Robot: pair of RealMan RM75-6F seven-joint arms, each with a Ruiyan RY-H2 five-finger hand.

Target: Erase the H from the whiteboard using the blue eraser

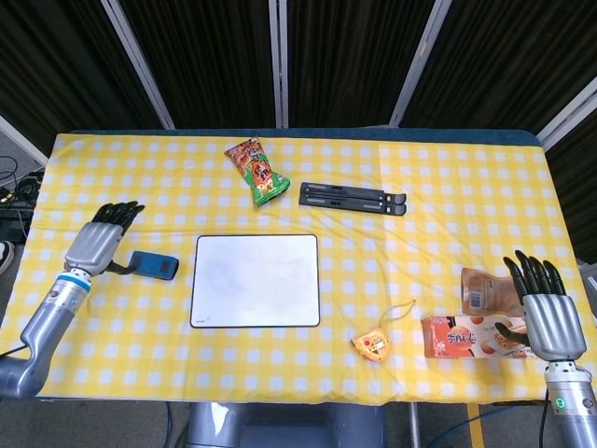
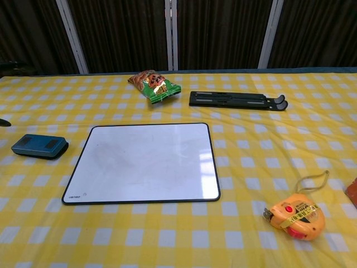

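Observation:
The whiteboard (image 1: 256, 279) (image 2: 145, 162) lies flat in the middle of the table, its surface blank white but for small lettering in the front left corner. The blue eraser (image 1: 153, 267) (image 2: 39, 146) lies on the cloth just left of the board. My left hand (image 1: 96, 246) hovers left of the eraser with fingers spread, holding nothing; only a dark fingertip of it shows at the chest view's left edge. My right hand (image 1: 546, 313) stays at the front right, fingers spread, empty, beside the snack packs.
A green snack bag (image 1: 256, 170) (image 2: 154, 85) and a black folding stand (image 1: 353, 198) (image 2: 237, 100) lie behind the board. An orange tape measure (image 1: 372, 345) (image 2: 294, 215) sits front right. Two snack packs (image 1: 471, 319) lie near the right hand.

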